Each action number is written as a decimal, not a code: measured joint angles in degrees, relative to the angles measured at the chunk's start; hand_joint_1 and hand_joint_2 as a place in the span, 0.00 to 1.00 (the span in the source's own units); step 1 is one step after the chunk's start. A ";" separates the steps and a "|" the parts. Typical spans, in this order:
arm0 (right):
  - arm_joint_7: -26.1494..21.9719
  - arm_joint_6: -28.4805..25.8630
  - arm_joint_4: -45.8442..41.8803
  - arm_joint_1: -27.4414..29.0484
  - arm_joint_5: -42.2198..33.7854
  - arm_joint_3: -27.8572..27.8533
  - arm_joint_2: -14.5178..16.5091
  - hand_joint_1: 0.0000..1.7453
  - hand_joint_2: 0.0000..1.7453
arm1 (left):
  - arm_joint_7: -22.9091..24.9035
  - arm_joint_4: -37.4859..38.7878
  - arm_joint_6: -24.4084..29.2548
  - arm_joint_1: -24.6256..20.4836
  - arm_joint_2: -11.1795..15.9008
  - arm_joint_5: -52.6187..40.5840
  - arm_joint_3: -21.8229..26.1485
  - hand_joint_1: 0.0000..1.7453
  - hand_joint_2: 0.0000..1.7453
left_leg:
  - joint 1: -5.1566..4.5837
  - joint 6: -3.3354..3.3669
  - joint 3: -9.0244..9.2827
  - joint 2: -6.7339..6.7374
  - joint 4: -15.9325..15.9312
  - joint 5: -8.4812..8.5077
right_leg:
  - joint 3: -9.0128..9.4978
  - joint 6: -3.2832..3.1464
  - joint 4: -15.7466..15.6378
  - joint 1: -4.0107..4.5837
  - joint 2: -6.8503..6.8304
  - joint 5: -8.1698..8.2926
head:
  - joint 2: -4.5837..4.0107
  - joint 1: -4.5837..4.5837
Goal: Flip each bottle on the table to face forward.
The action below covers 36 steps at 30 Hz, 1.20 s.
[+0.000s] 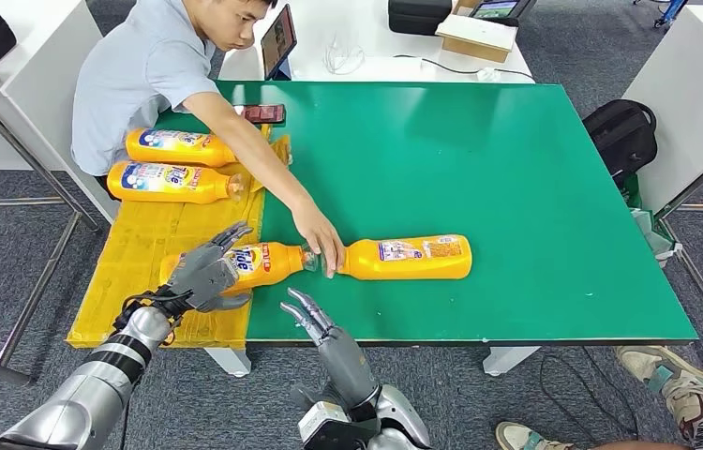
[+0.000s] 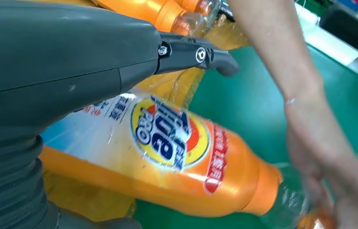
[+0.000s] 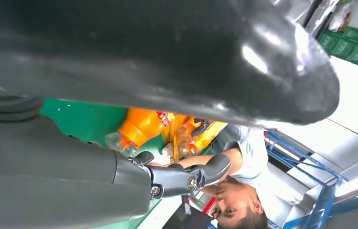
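Left hand [image 1: 205, 272]: fingers open over a lying bottle [image 1: 259, 264], front label up, judged turned.
Right hand [image 1: 315, 319]: fingers spread, holding nothing, near the worktop [image 1: 516, 187] edge.
Just beyond those fingers: second bottle [image 1: 409, 258], small-print label up, a person's hand [image 1: 321, 239] on its neck; judged still to flip.
Farther from the left fingers: two bottles [image 1: 174, 164], front labels showing.

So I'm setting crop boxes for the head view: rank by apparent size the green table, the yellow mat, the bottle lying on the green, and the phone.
Largest to smallest:
1. green table
2. yellow mat
3. bottle on the green
4. phone; it lies farther from the camera, so its true size may be understated.
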 joint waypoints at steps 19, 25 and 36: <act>1.33 -12.22 -3.30 0.66 29.79 -6.73 -2.46 0.00 1.00 | 1.41 -33.42 9.37 14.49 -8.32 41.83 12.11 0.00 1.00 | -0.02 -0.01 -0.05 0.05 0.00 -0.06 | -0.08 0.00 -0.04 0.00 0.01 -0.01 | 0.00 -0.01; 9.34 -11.68 -5.79 0.95 40.78 -15.31 -6.58 0.00 1.00 | -0.56 -43.61 10.78 24.32 -10.71 44.37 13.90 0.00 1.00 | -0.06 0.03 -0.06 0.02 0.00 -0.09 | -0.08 0.01 -0.07 -0.04 0.01 -0.03 | 0.00 -0.02; 13.72 -0.22 -0.45 -4.60 39.03 -27.46 -13.33 0.00 1.00 | -2.53 -53.33 10.85 33.76 -12.90 39.45 12.53 0.00 1.00 | -0.10 0.10 -0.07 0.01 0.01 -0.10 | -0.06 0.05 -0.07 -0.07 0.00 0.01 | 0.00 -0.02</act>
